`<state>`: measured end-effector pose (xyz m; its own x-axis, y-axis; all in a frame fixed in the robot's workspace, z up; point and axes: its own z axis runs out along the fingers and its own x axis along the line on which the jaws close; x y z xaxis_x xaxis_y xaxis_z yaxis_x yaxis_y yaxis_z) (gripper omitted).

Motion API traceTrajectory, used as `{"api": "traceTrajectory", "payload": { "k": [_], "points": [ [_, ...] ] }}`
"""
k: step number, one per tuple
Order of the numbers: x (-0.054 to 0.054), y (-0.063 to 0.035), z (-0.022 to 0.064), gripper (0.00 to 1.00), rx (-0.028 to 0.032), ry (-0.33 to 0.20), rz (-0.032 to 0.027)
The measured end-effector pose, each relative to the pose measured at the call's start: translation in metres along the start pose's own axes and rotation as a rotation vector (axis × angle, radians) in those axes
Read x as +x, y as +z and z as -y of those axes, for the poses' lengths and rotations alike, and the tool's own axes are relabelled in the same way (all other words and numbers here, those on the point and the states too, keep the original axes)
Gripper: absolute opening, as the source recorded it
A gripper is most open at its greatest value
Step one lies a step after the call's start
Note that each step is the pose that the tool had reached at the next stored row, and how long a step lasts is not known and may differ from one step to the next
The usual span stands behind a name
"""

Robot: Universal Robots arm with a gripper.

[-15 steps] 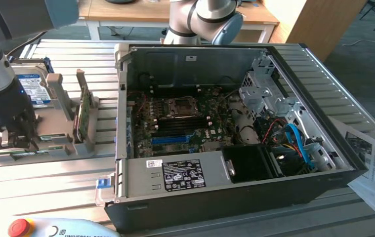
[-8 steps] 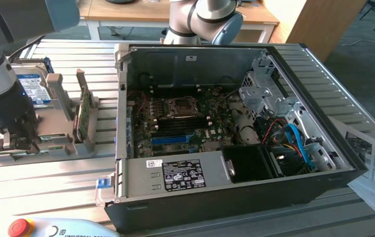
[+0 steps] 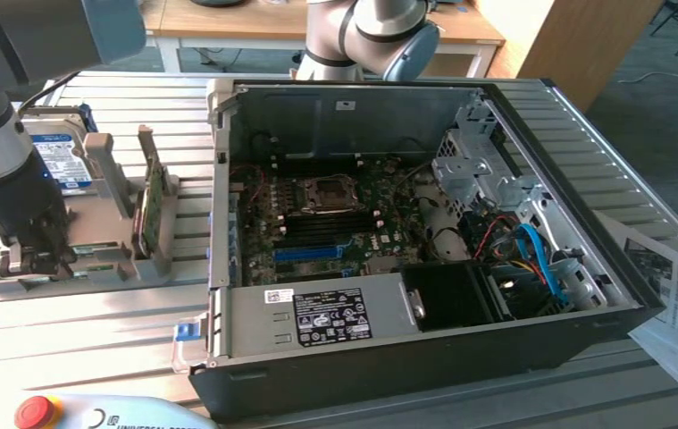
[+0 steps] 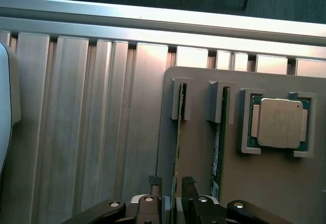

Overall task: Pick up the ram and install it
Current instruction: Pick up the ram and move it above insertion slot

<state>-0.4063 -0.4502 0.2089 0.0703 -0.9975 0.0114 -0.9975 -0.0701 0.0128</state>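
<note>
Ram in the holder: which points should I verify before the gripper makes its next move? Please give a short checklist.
1. Gripper open: ok.
2. Ram sits between its fingers: ok.
3. Second stick outside the fingers: ok.
4. Ram upright in holder slot: ok.
5. Computer case open, motherboard exposed: ok.
6. Memory slots free: cannot tell.

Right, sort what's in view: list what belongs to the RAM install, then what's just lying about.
Job in hand: ram, edge-on inside the open gripper; gray holder; motherboard in the open computer case.

Lying about: second RAM stick; CPU; hard drive; taller green card; red stop button; printed sheets.
</note>
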Motion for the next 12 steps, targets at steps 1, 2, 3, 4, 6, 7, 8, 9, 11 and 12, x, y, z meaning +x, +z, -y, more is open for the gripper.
{"api": "traceTrajectory", "payload": {
  "k": [1, 2, 3, 4, 6, 7, 8, 9, 11, 12],
  "points": [
    [0.0, 0.0001, 0.0, 0.3, 0.0, 0.0, -0.0001],
    [0.0, 0.0001, 0.0, 0.3, -0.0001, 0.0, -0.0001],
    [0.0, 0.0001, 0.0, 0.3, -0.0001, 0.0, 0.0],
    [0.0, 0.0002, 0.0, 0.3, 0.0, 0.0, 0.0],
    [-0.0004, 0.0007, 0.0002, 0.3, 0.0004, 0.0, 0.0002],
    [-0.0007, 0.001, 0.0001, 0.3, 0.0003, 0.0, 0.0001],
    [-0.0009, 0.0013, 0.0001, 0.3, 0.0001, 0.0, 0.0001],
    [-0.001, 0.0016, 0.0001, 0.3, 0.0002, 0.0, 0.0001],
    [-0.0011, 0.0016, 0.0001, 0.3, 0.0001, 0.0, 0.0],
    [-0.0011, 0.0016, 0.0001, 0.3, 0.0001, 0.0, 0.0]
  ]
}}
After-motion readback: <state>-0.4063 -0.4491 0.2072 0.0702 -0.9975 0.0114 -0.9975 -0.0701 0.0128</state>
